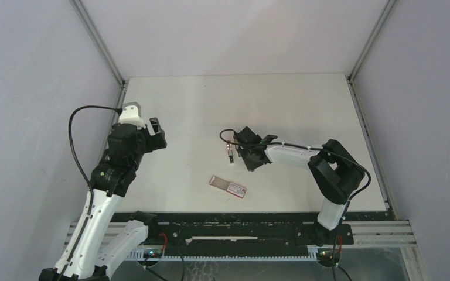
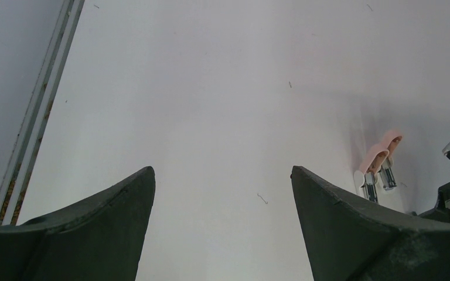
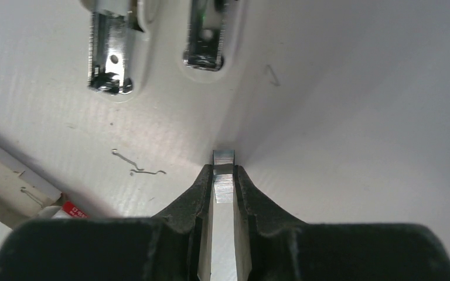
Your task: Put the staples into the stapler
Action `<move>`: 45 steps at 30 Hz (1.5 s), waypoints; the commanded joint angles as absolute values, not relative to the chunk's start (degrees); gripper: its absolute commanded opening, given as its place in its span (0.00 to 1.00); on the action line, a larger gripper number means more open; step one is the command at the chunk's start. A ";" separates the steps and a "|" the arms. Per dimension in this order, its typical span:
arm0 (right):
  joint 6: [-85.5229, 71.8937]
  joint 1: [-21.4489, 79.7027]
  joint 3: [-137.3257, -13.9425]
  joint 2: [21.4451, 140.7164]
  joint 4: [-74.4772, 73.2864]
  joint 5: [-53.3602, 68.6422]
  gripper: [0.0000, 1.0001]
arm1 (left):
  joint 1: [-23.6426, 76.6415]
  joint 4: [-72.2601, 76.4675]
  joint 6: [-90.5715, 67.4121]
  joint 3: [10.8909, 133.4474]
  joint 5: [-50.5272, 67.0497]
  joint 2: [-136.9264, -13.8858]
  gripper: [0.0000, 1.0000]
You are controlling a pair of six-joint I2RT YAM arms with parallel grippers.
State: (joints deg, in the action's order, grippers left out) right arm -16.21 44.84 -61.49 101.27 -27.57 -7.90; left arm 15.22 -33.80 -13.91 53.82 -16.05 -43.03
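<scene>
Nearest on the table (image 1: 304,105) lies the pink-red staples box (image 1: 227,187); beyond it the right pincer (image 3: 224,171), pinched shut on a silvery strip (image 3: 223,190), faces the opened stapler (image 3: 110,52), so insertion seems next, needing careful alignment with its channel; farther left, the left pincer (image 2: 222,172) gapes empty.

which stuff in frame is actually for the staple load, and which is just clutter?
Job: stapler; staple strip pinched in right gripper; staples pack.
Lying about: bent loose staples. Left gripper is open and holds nothing.
</scene>
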 commanded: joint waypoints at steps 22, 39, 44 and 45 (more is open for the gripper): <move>-15.73 42.89 -59.88 97.75 -28.28 -9.02 0.28 | 14.74 -32.55 -13.38 53.26 -14.32 -43.67 0.90; -14.72 42.98 -59.77 99.48 -28.21 -8.34 0.22 | 14.73 -32.52 -13.45 53.33 -14.41 -43.55 0.90; -14.51 43.13 -59.79 100.10 -28.08 -7.87 0.23 | 14.74 -32.59 -13.44 53.27 -14.29 -43.57 0.90; -14.43 43.22 -59.78 100.17 -28.09 -7.81 0.23 | 14.76 -32.57 -13.40 53.26 -14.30 -43.61 0.90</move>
